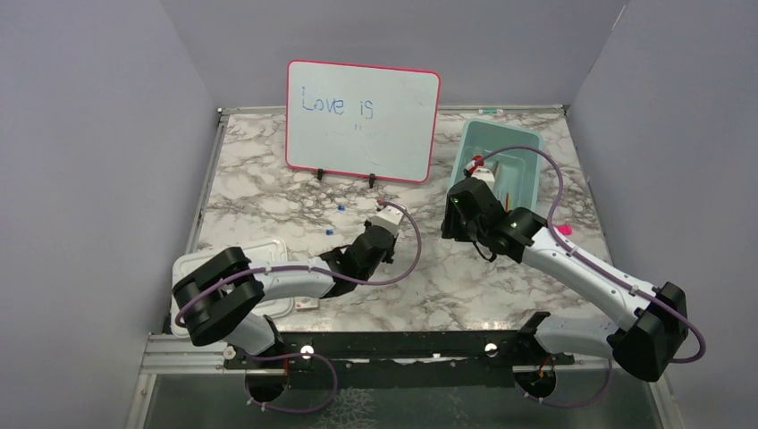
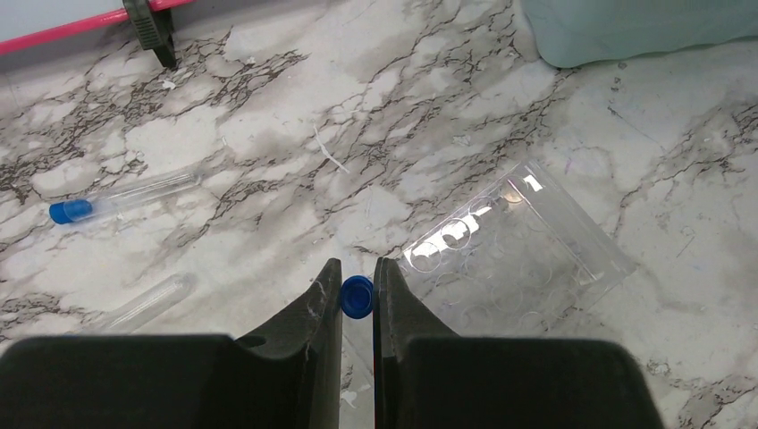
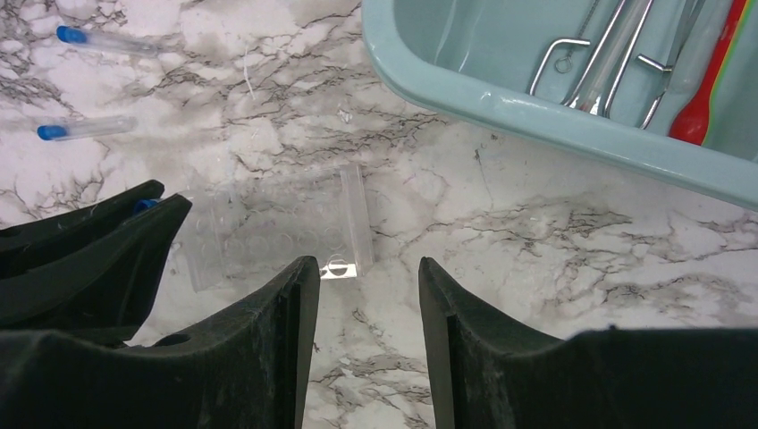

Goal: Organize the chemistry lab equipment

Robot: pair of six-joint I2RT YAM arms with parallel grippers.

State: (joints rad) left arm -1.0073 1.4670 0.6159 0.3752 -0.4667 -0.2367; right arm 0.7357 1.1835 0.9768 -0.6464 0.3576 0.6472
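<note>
The left jaws are clamped on a blue-capped tube (image 2: 357, 298), just left of the clear rack (image 2: 514, 246) on the marble surface (image 2: 268, 116). The right jaws stand apart at the rack's right side. Likely step: racking tubes; next, the left jaws open to let go of the tube

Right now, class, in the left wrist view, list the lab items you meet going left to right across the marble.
loose blue-capped tube → pinched tube, held in the left gripper → clear rack
</note>
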